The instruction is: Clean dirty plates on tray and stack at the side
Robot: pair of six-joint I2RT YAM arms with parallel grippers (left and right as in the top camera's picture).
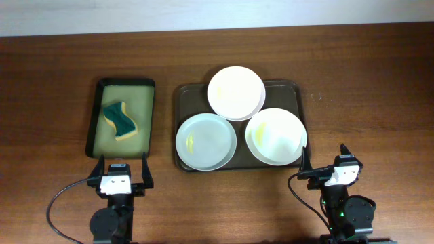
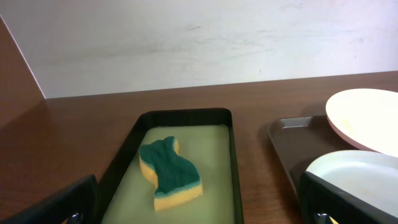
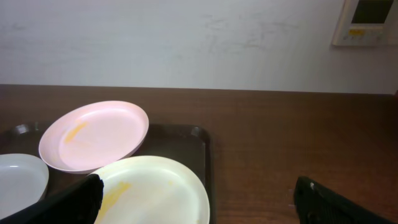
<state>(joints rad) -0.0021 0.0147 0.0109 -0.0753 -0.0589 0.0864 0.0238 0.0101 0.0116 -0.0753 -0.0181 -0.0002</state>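
Three plates lie on the dark brown tray [image 1: 185, 95]. The far plate [image 1: 235, 92] is pink, tilted, resting on the other two. The near left plate [image 1: 205, 141] is pale blue-grey with a yellow smear. The near right plate [image 1: 275, 135] has yellowish smears. My left gripper [image 1: 123, 171] is open and empty, near the table's front, just short of the black tray. My right gripper [image 1: 325, 163] is open and empty, near the front right of the brown tray. The plates also show in the right wrist view [image 3: 93, 135] [image 3: 155, 190] and in the left wrist view [image 2: 365, 118].
A smaller black tray [image 1: 97, 115] with a yellow-green bottom stands left of the brown tray and holds a green-and-yellow sponge [image 1: 120, 120], also in the left wrist view [image 2: 169, 173]. A wall runs along the table's far edge.
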